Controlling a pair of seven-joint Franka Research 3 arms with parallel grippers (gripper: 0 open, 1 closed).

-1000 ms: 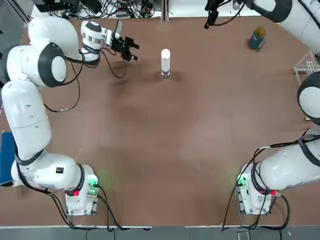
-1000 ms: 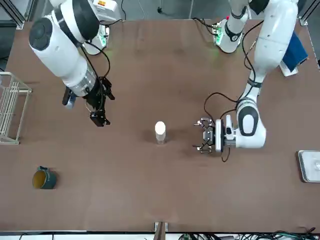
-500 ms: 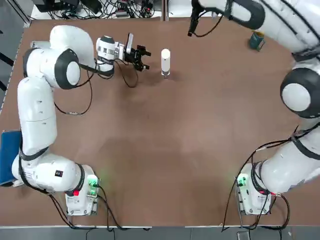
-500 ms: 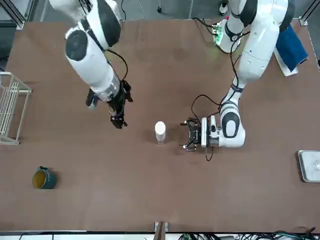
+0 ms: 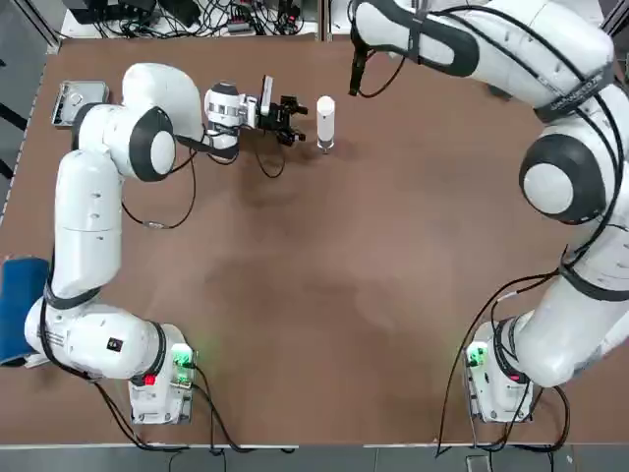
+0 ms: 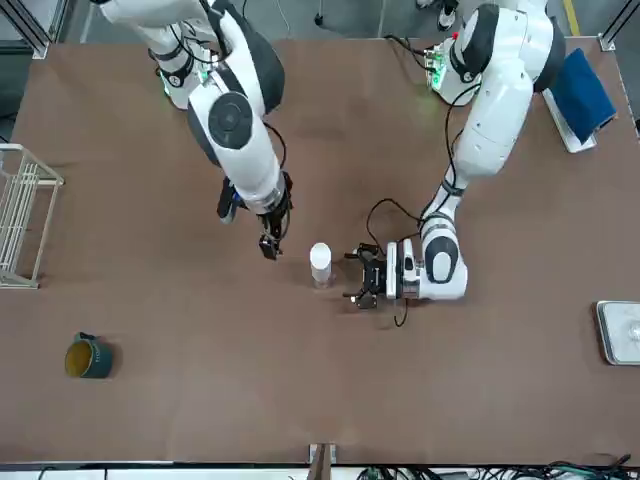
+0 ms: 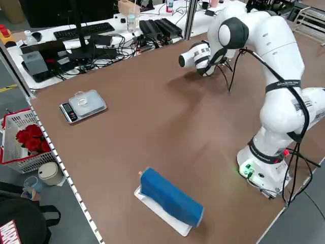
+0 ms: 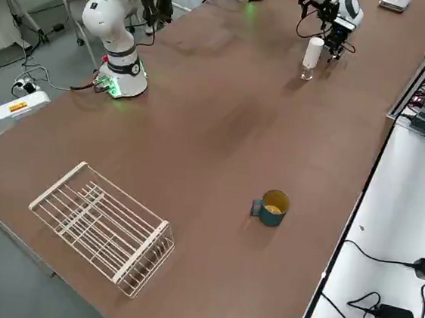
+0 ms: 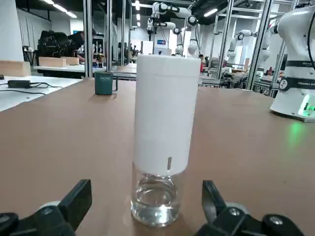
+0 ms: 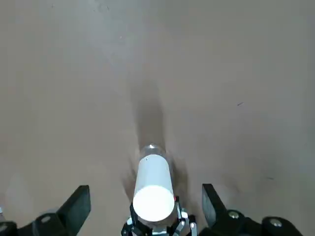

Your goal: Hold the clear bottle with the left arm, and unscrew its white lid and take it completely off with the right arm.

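The clear bottle stands upright on the brown table, capped by the tall white lid. In the top view the lid is far from the arms' bases, near the middle. My left gripper lies low and level just left of it, open, with its fingers just short of the bottle's base and apart from it. My right gripper hangs above, open. Its wrist view looks straight down on the lid's top, which sits between the open fingers.
A dark teal mug and a white wire rack sit towards the robot's right side. A small scale is at the far left. A blue roll lies at the left edge.
The left gripper has slid right along the table until the bottle stands just ahead of its fingers. The right arm has swung left a short way to above the lid.
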